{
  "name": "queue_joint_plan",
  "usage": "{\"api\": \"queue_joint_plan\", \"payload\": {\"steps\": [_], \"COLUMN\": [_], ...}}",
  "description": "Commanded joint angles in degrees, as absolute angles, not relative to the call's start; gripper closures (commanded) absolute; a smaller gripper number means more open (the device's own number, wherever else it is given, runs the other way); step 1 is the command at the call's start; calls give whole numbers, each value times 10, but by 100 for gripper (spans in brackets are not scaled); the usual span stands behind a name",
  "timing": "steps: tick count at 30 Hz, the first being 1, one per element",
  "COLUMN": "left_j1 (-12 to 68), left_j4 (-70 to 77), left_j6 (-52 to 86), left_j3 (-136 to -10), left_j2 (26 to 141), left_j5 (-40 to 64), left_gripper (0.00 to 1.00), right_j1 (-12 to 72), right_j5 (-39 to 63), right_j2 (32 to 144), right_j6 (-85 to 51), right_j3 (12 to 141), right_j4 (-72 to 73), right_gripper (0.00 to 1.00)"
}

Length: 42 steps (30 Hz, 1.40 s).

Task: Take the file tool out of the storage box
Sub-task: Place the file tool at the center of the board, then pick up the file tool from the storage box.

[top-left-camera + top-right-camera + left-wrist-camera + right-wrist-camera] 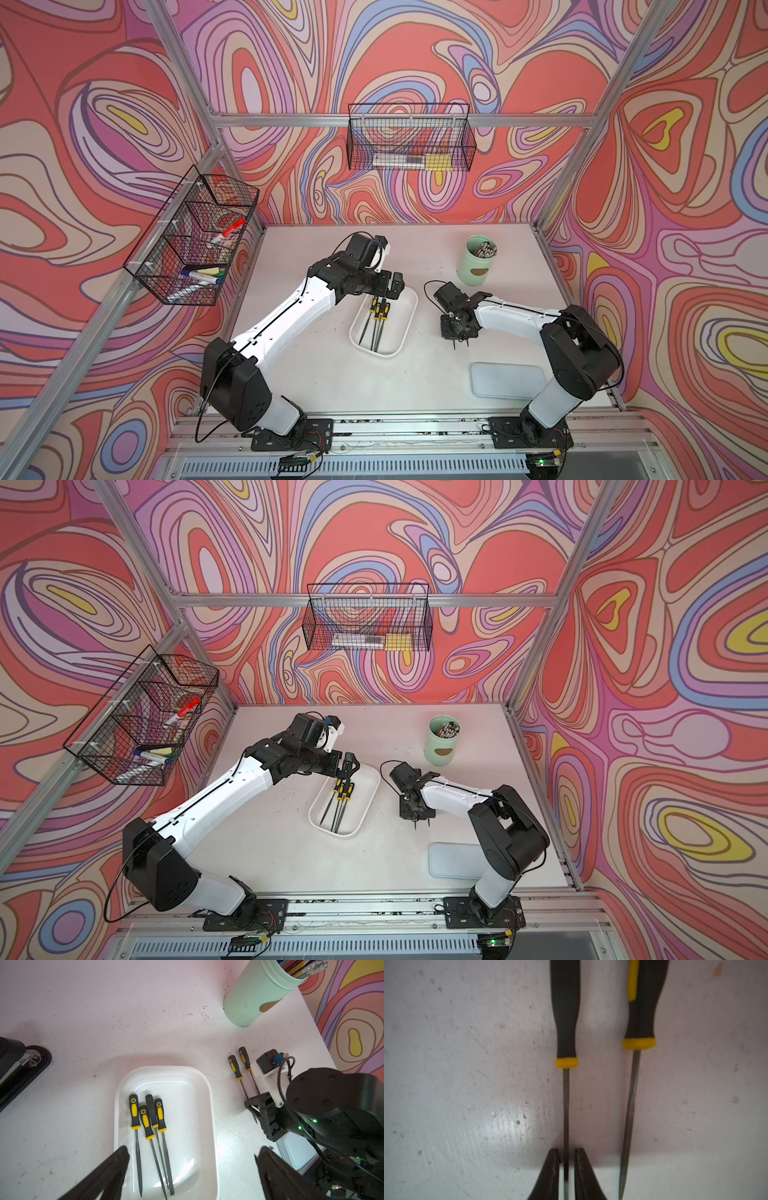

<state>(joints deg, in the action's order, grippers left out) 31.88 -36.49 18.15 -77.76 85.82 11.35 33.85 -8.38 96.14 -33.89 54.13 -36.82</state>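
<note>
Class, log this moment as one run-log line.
left claw open above storage box | four files inside | right claw open around file shaft on table

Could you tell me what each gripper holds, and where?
Nothing, it seems: the right gripper straddles a file at its shaft, fingers not touching; the left gripper hangs open, empty.

- Both top views hang high above my bases, far off, facing steeply down over the whole table [316,374].
- My left wrist camera looks down from mid height onto the storage box [205,1109].
- My right wrist camera skims the table, very near two files [566,1095], blurred.
- The left wrist view shares those files; the top views share the box.
</note>
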Motion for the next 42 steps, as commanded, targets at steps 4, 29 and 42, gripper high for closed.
{"api": "queue_joint_plan", "payload": {"steps": [4,29,42], "left_j1": [316,331,332], "left_j4": [-379,-426,-407], "left_j6": [171,221,222], "left_j3": [-776,-842,-868], "left_j2": [879,1081,1147], "left_j5": [99,-21,-6], "left_gripper": [1,45,61], "right_j1": [341,341,341], "right_j5": [-87,162,166], "right_j2": [958,777,795], "right_j6": [-341,-247,-237], "right_j3": [531,536,526], "right_j4": [-368,-258,-241], "right_gripper": [76,2,2]}}
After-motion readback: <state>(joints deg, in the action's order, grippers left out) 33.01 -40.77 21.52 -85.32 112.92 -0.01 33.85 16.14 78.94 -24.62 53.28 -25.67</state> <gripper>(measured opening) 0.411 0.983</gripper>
